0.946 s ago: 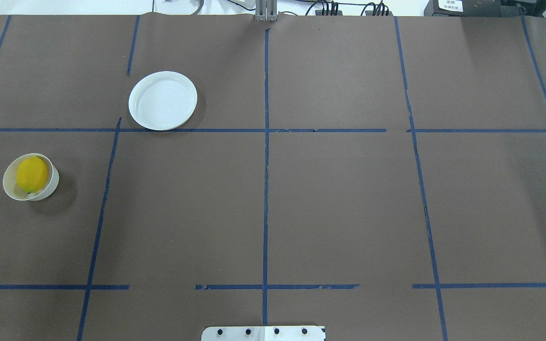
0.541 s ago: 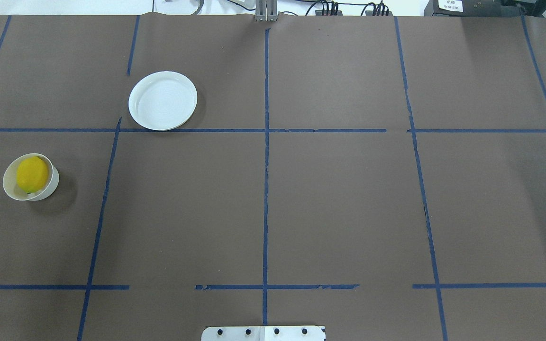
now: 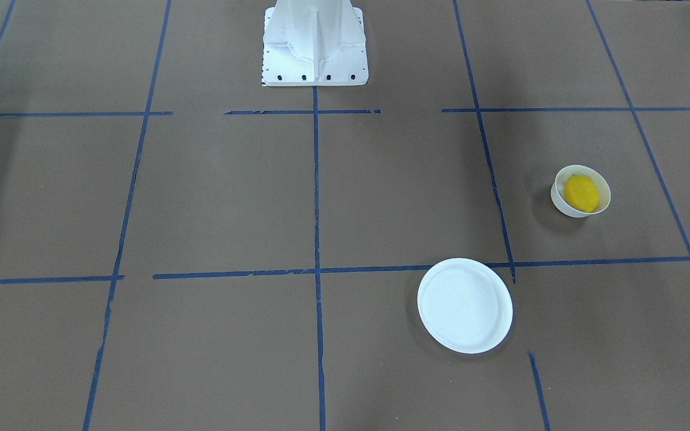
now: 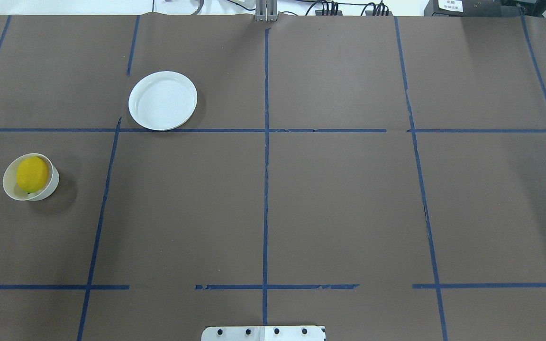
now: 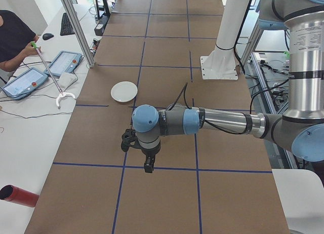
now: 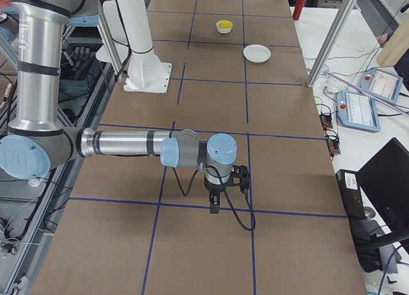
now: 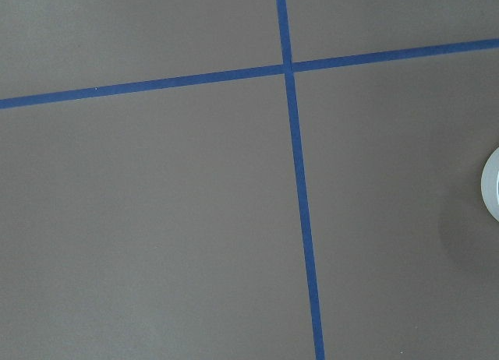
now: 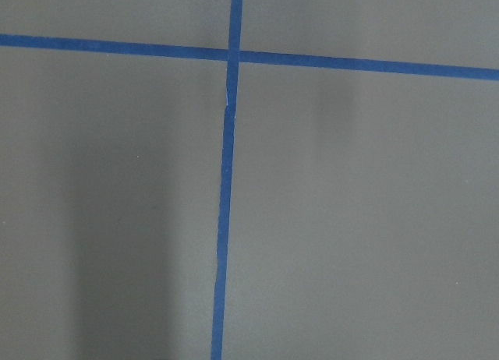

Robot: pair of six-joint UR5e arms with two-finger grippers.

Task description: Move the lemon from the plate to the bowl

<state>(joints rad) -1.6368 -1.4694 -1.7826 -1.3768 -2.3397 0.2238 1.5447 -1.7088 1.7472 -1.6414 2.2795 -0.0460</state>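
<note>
The lemon (image 4: 32, 174) lies inside the bowl (image 4: 51, 187), filling most of it. The bowl is on the robot's left side of the tabletop (image 4: 339, 203). The plate (image 4: 162, 100) sits well apart from it, farther out from the robot, bare and white, its near rim touching a line of blue tape (image 4: 235, 130).

From where things lie, I'd say the carrying step is finished: fruit in the bowl, nothing on the plate. Neither arm shows in the overhead or the front-facing view. From the table's ends I can see the left tool (image 5: 147, 165) and the right tool (image 6: 215, 204), each hanging point-down over brown tabletop near a tape crossing. Neither is near the dishes. Whether their jaws are spread or pressed together I cannot tell from those ends. Nothing yellow hangs from either one.

As for a next move, I judge that little is called for. The lemon looks settled and the bowl upright, so at most the arms need parking without brushing the light, thin-walled bowl.

For writing, lemon, bowl and plate carry no brand or label that I can see. A white label on dark gear (image 4: 450, 5) past the far edge has print too small to read.
</note>
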